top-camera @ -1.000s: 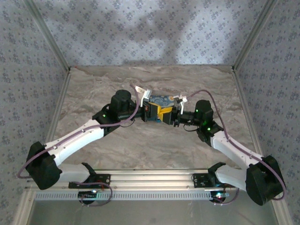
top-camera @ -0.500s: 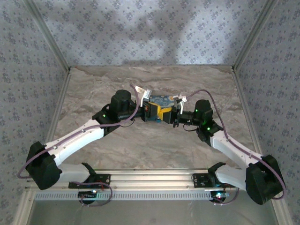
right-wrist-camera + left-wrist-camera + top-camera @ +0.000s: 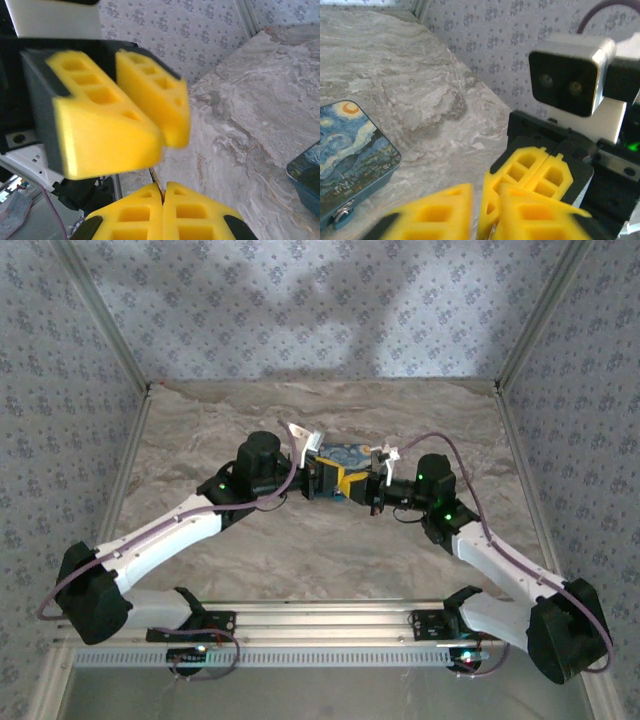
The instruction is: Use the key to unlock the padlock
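Your tools meet tip to tip above the tabletop (image 3: pixel 330 550) beside the blue box (image 3: pixel 350 145). The right tool (image 3: pixel 163 188) is clenched on the key (image 3: pixel 156 180); you cannot tell the grip of the left tool (image 3: pixel 167 137). The padlock is in view at the front of the box

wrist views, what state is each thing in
starry-night box: lid shut
right gripper: shut on key, thin blade poking out between the tips
left gripper: fingertips close together, hold unclear
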`<action>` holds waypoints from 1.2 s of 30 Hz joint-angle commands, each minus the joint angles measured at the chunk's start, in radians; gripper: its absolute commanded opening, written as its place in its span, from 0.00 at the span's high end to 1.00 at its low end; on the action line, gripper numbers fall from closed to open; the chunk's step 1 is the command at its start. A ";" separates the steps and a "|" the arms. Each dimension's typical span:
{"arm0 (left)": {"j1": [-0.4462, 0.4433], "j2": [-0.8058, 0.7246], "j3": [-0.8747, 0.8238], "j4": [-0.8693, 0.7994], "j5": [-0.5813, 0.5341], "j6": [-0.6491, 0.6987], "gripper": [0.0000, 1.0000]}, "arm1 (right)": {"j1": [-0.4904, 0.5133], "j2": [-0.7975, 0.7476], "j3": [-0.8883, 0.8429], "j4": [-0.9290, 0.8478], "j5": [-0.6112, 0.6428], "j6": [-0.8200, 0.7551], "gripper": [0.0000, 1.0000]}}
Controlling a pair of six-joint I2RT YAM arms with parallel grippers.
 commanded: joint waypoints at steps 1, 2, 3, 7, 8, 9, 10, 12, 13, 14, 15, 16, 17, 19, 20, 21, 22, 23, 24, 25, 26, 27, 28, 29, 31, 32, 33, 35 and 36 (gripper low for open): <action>0.013 -0.016 0.062 -0.021 -0.028 0.021 0.63 | -0.008 -0.047 0.011 -0.107 0.040 -0.064 1.00; 0.016 -0.015 0.068 -0.031 -0.037 0.024 0.57 | -0.015 -0.057 0.012 -0.129 0.051 -0.071 1.00; 0.019 -0.014 0.077 -0.047 -0.053 0.029 0.51 | -0.021 -0.071 0.013 -0.156 0.065 -0.083 1.00; 0.034 0.014 0.125 -0.126 -0.126 0.061 0.36 | -0.073 -0.141 0.005 -0.285 0.134 -0.103 1.00; 0.034 0.025 0.138 -0.148 -0.143 0.075 0.34 | -0.091 -0.158 0.005 -0.316 0.150 -0.106 1.00; 0.034 0.042 0.154 -0.170 -0.162 0.095 0.32 | -0.112 -0.177 0.005 -0.352 0.169 -0.109 1.00; 0.034 0.061 0.171 -0.192 -0.182 0.112 0.30 | -0.132 -0.196 0.006 -0.390 0.192 -0.112 1.00; 0.035 0.106 0.208 -0.232 -0.214 0.144 0.29 | -0.165 -0.237 0.006 -0.453 0.256 -0.113 1.00; 0.034 0.137 0.230 -0.253 -0.223 0.160 0.29 | -0.176 -0.262 0.007 -0.495 0.305 -0.113 1.00; 0.035 0.170 0.253 -0.273 -0.229 0.169 0.28 | -0.185 -0.285 0.012 -0.540 0.358 -0.111 1.00; 0.034 0.198 0.276 -0.290 -0.229 0.175 0.29 | -0.191 -0.305 0.014 -0.575 0.410 -0.110 1.00; 0.032 0.235 0.304 -0.307 -0.225 0.181 0.29 | -0.196 -0.325 0.018 -0.613 0.462 -0.110 1.00; 0.028 0.274 0.332 -0.325 -0.223 0.187 0.28 | -0.201 -0.346 0.020 -0.645 0.511 -0.108 1.00; 0.011 0.342 0.389 -0.358 -0.228 0.204 0.28 | -0.202 -0.376 0.025 -0.697 0.589 -0.105 1.00; 0.001 0.376 0.419 -0.377 -0.240 0.213 0.28 | -0.202 -0.392 0.026 -0.723 0.626 -0.103 1.00; -0.008 0.405 0.447 -0.393 -0.252 0.221 0.29 | -0.204 -0.404 0.026 -0.742 0.648 -0.100 1.00; -0.019 0.439 0.480 -0.414 -0.265 0.225 0.29 | -0.204 -0.416 0.029 -0.764 0.681 -0.099 1.00; -0.029 0.472 0.514 -0.436 -0.276 0.226 0.29 | -0.204 -0.424 0.033 -0.789 0.719 -0.096 1.00; -0.033 0.504 0.546 -0.458 -0.281 0.225 0.29 | -0.206 -0.430 0.037 -0.810 0.746 -0.093 1.00; -0.041 0.534 0.578 -0.477 -0.282 0.225 0.29 | -0.206 -0.435 0.041 -0.834 0.778 -0.091 1.00; -0.047 0.567 0.606 -0.492 -0.282 0.223 0.29 | -0.206 -0.439 0.044 -0.856 0.803 -0.087 1.00; -0.053 0.593 0.627 -0.502 -0.283 0.222 0.29 | -0.206 -0.441 0.045 -0.878 0.818 -0.077 1.00; -0.061 0.620 0.652 -0.512 -0.282 0.221 0.29 | -0.207 -0.441 0.047 -0.892 0.831 -0.065 1.00; -0.069 0.649 0.679 -0.525 -0.284 0.219 0.29 | -0.208 -0.442 0.049 -0.907 0.845 -0.064 1.00; -0.080 0.702 0.726 -0.554 -0.292 0.215 0.30 | -0.208 -0.442 0.050 -0.920 0.862 -0.063 1.00; -0.085 0.731 0.755 -0.569 -0.295 0.210 0.30 | -0.209 -0.441 0.050 -0.926 0.868 -0.061 1.00; -0.086 0.754 0.777 -0.581 -0.297 0.209 0.30 | -0.210 -0.442 0.050 -0.928 0.871 -0.057 1.00; -0.090 0.802 0.821 -0.601 -0.297 0.204 0.31 | -0.209 -0.441 0.050 -0.931 0.874 -0.052 1.00; -0.091 0.819 0.838 -0.608 -0.294 0.202 0.31 | -0.210 -0.442 0.050 -0.932 0.877 -0.044 1.00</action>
